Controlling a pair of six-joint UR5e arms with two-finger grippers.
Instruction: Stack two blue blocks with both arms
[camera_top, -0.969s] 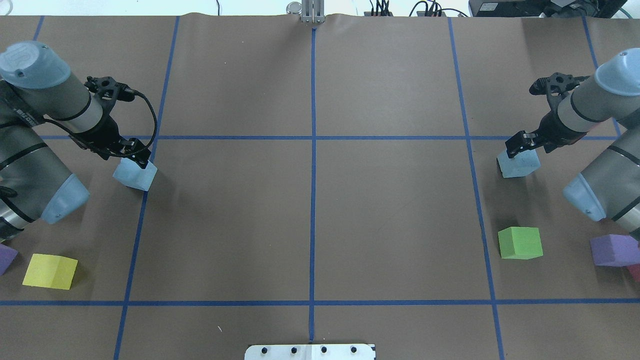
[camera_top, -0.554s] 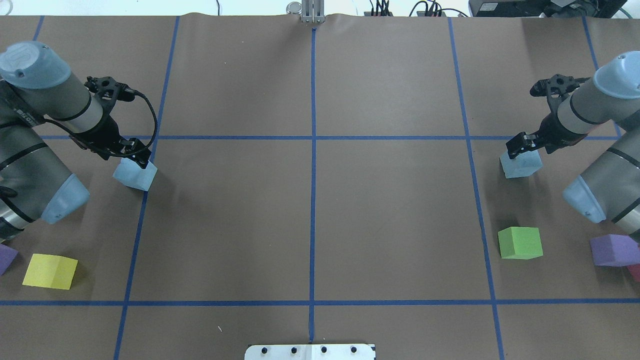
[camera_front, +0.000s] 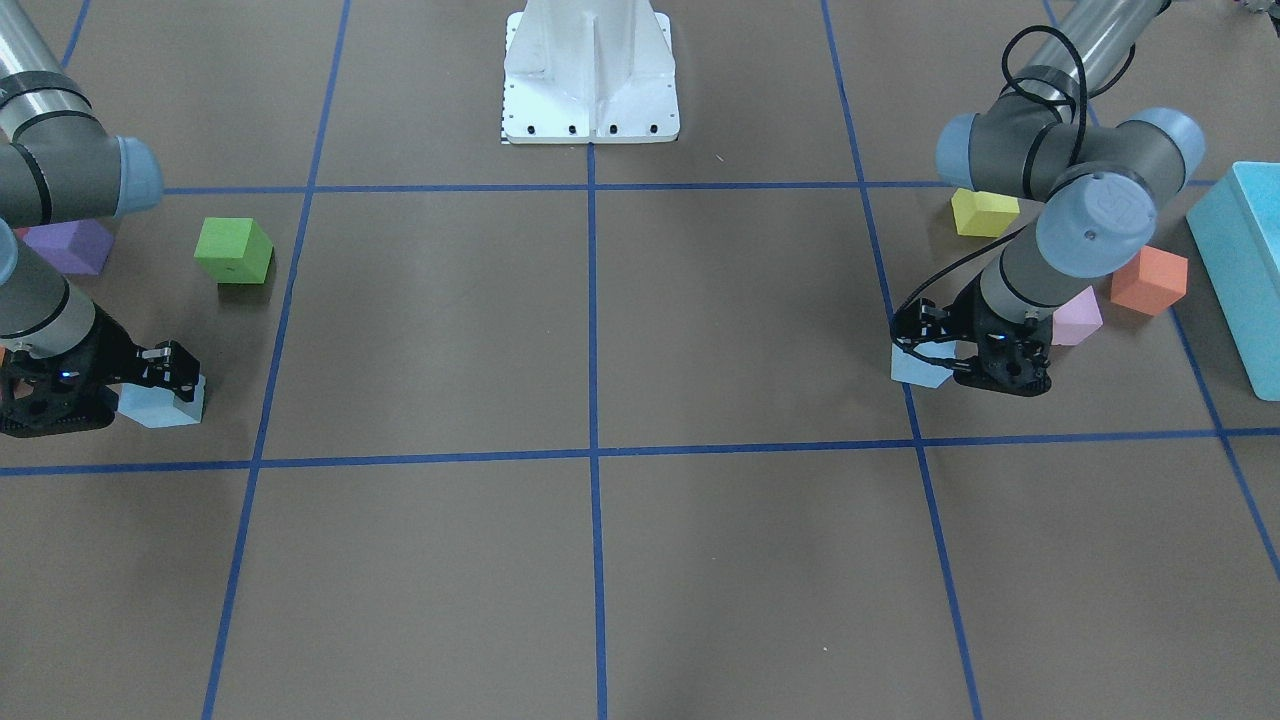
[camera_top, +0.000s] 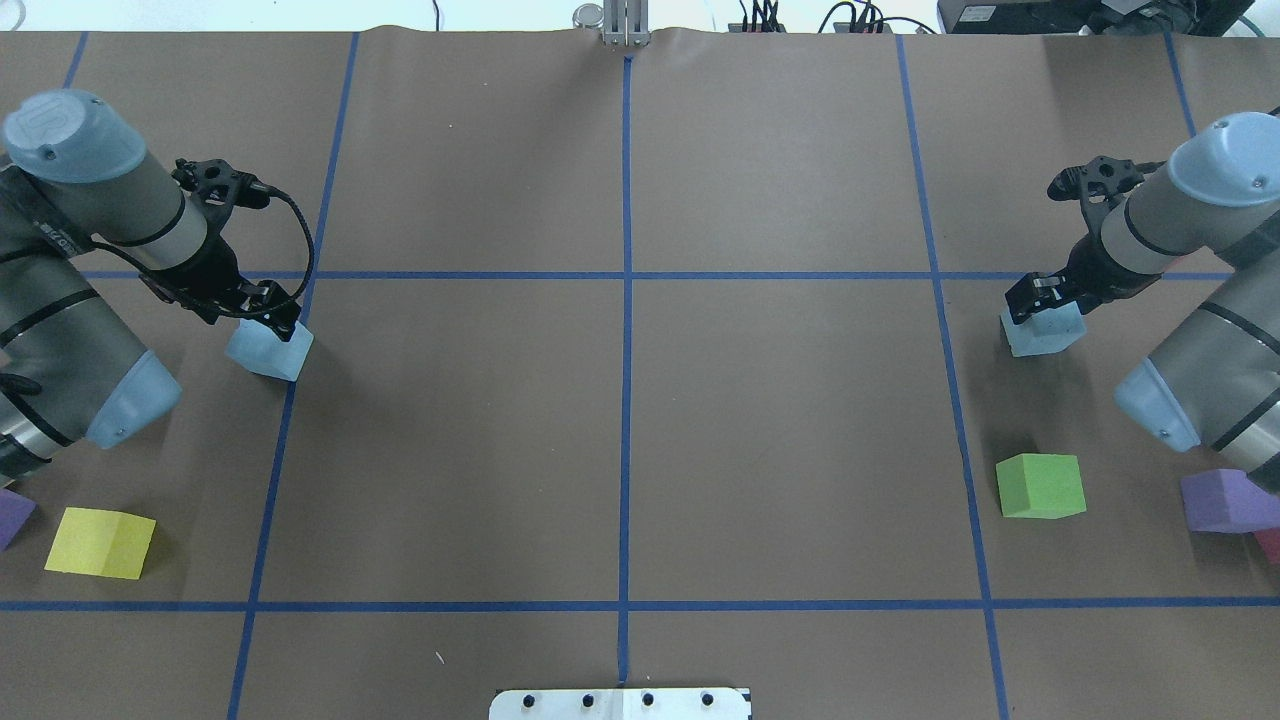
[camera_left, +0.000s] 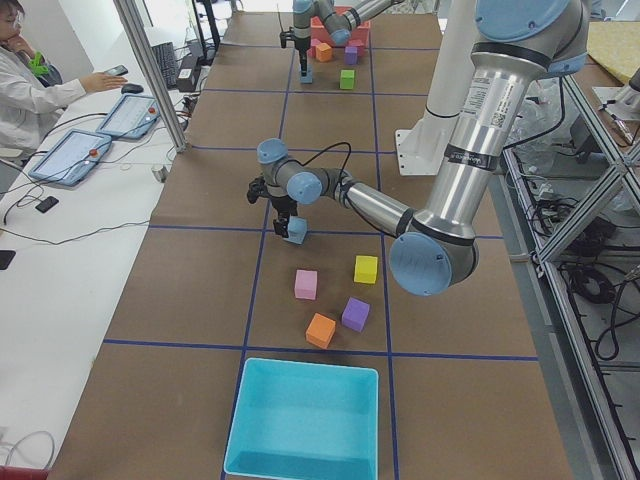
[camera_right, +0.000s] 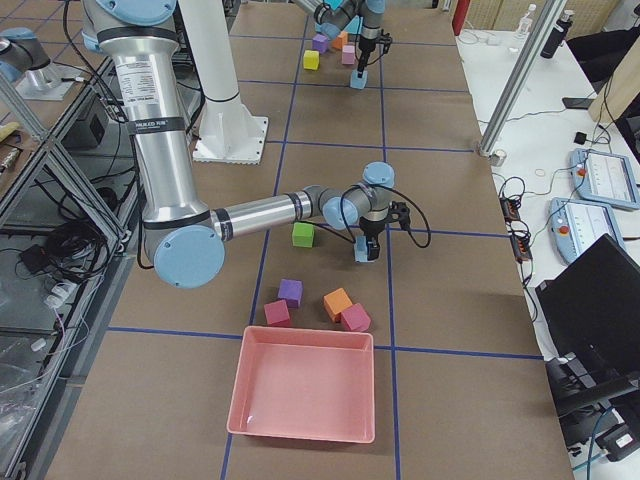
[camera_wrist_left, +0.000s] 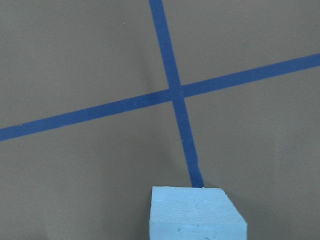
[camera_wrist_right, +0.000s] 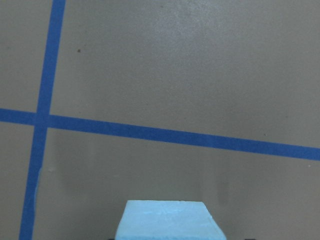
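Two pale blue blocks show. One blue block (camera_top: 268, 352) lies at the left, turned askew by a tape line; my left gripper (camera_top: 266, 318) is open above it. It also shows in the front view (camera_front: 918, 366) and at the bottom of the left wrist view (camera_wrist_left: 197, 215). The other blue block (camera_top: 1043, 332) is at the right, and my right gripper (camera_top: 1042, 300) is closing around it. It also shows in the front view (camera_front: 160, 403) and the right wrist view (camera_wrist_right: 169, 220). Both blocks are at or just above the table.
A green cube (camera_top: 1040, 486), a purple cube (camera_top: 1225, 500) and a red one stand near the right arm. A yellow cube (camera_top: 100, 542), a purple cube (camera_top: 12, 512), pink (camera_front: 1077, 316) and orange (camera_front: 1149, 280) cubes and a teal box (camera_front: 1245, 270) are by the left arm.
The right arm's wrist has come down, and its gripper sits lower on the blue block, which shifted slightly. The left arm has barely moved.
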